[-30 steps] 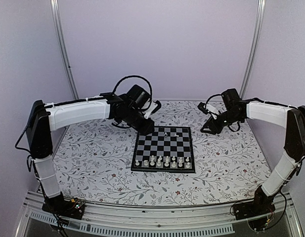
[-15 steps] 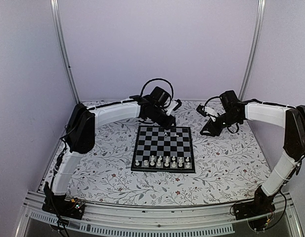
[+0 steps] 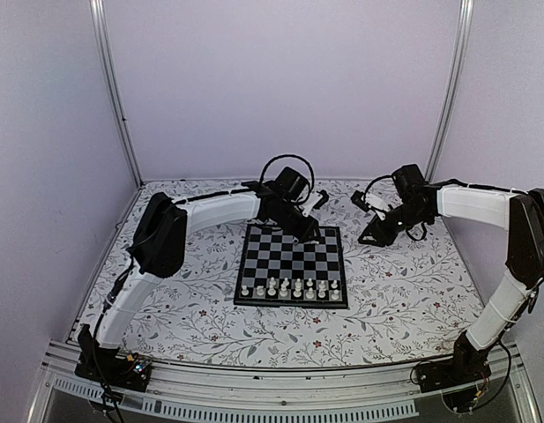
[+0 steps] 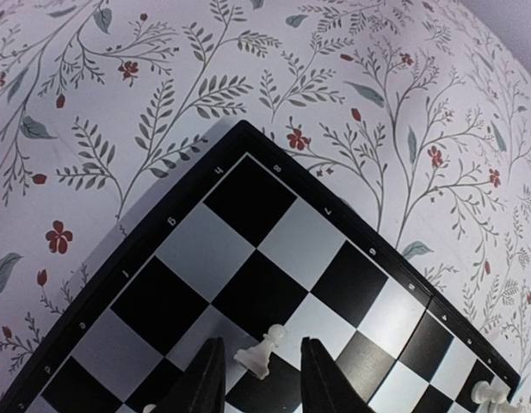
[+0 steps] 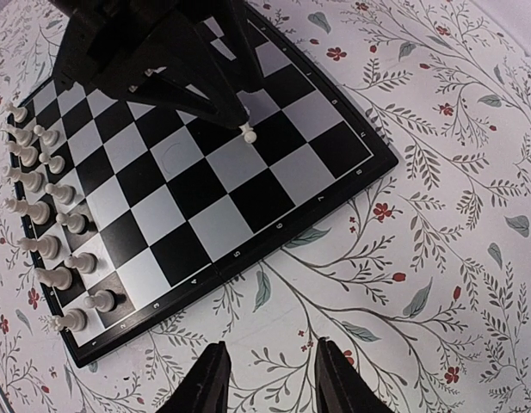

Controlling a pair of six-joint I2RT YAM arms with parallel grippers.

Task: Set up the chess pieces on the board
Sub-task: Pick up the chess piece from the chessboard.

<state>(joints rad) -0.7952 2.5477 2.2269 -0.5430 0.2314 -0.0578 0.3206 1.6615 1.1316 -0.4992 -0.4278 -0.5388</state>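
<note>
The board point(image 3: 280, 257) lies mid-table, with a row of several white chess pieces point(image 3: 289, 287) along its near edge. My left gripper point(image 3: 313, 235) is open low over the far right part of the board. In the left wrist view one white pawn point(image 4: 263, 351) sits tilted on the board point(image 4: 248, 198) between the open fingers of the left gripper point(image 4: 263, 383), touching neither. The right wrist view shows that pawn point(image 5: 248, 133) just under the left fingertips. My right gripper point(image 5: 269, 379) is open and empty over the table right of the board point(image 5: 222, 225). It also shows in the top view point(image 3: 370, 236).
The floral-patterned table point(image 3: 404, 291) surrounds the board. The row of pieces point(image 5: 41, 215) runs along the board's left side in the right wrist view. A further white piece point(image 4: 489, 393) shows at the lower right of the left wrist view. Metal frame posts point(image 3: 113, 88) stand at the back.
My left arm has swung right from the board's far left corner to over its far right part, now close to the two loose pieces in the top view. The right arm has barely moved.
</note>
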